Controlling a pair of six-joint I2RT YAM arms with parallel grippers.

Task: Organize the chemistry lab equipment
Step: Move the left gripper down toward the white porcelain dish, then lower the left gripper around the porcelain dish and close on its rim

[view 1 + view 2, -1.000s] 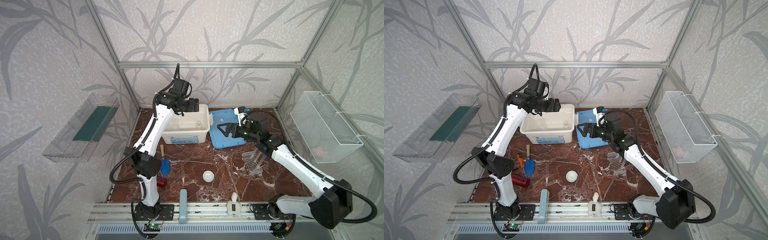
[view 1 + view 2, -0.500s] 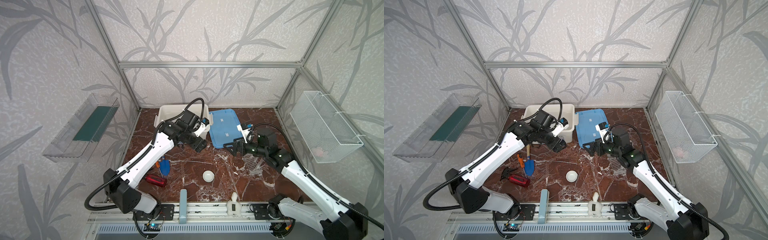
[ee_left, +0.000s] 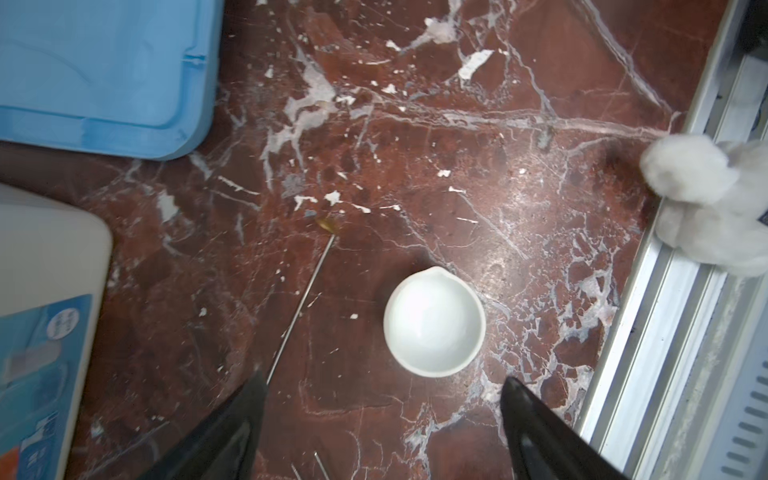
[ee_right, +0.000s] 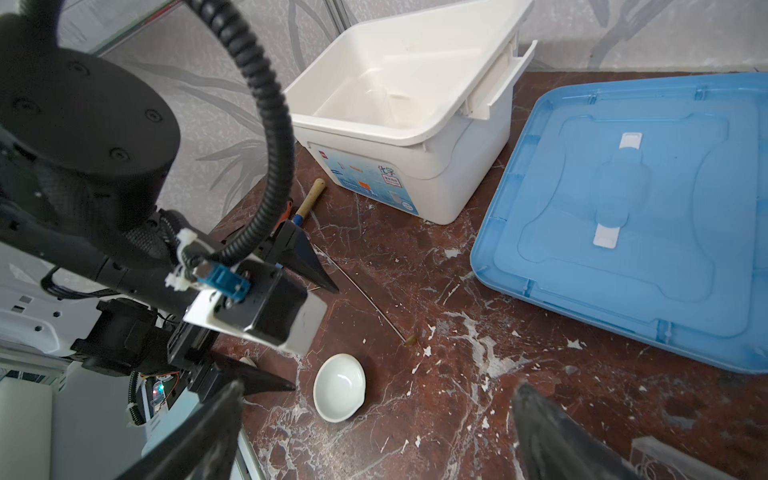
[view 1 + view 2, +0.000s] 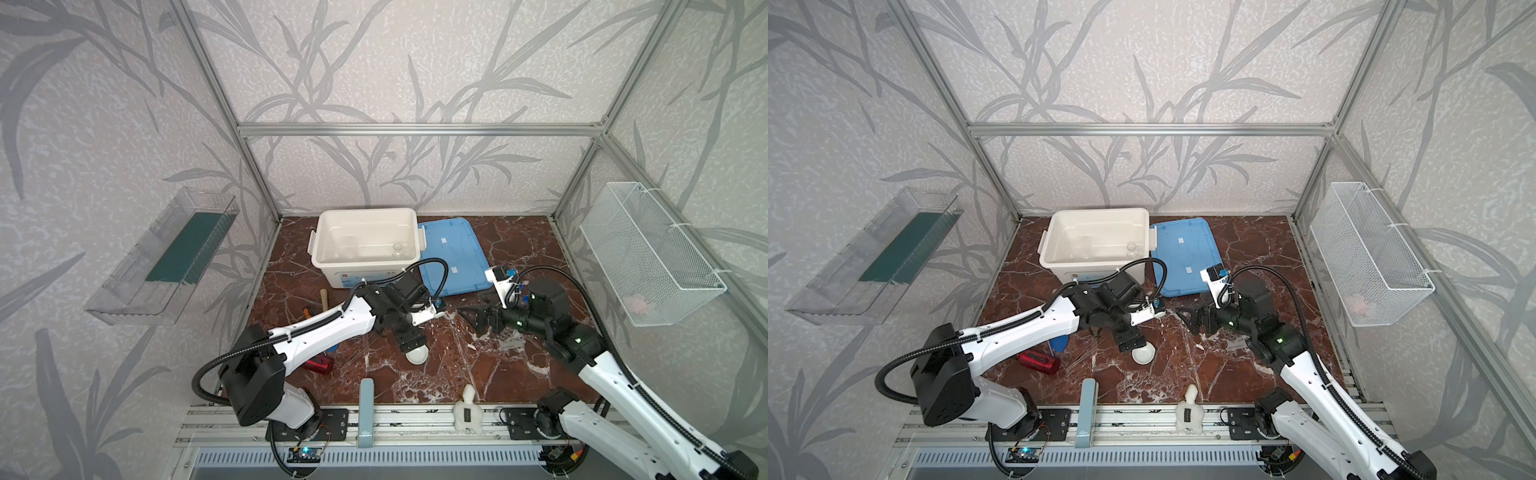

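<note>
The small white round dish (image 3: 434, 322) sits upright on the marble floor, also seen in both top views (image 5: 417, 354) (image 5: 1143, 355). My left gripper (image 3: 384, 378) hangs open just above and behind it, touching nothing. A thin glass rod (image 3: 299, 307) lies beside one left finger. My right gripper (image 4: 380, 388) is open and empty, high over the floor (image 5: 467, 318), pointing at the dish (image 4: 339, 386). The clear beaker (image 5: 349, 245) and smaller cup (image 5: 398, 248) stand inside the white bin (image 5: 365, 216). The clear rack (image 5: 513, 343) is mostly hidden behind the right arm.
A blue lid (image 5: 451, 253) lies flat right of the bin. The trowel's wooden handle (image 5: 324, 297) and a red-handled tool (image 5: 318, 365) lie under the left arm. A white plush figure (image 5: 467, 409) and a grey post (image 5: 366, 399) stand at the front rail.
The left arm swung from above the bin down and forward to hover over the dish. The right arm drew back from the lid and lowered toward the floor's middle.
</note>
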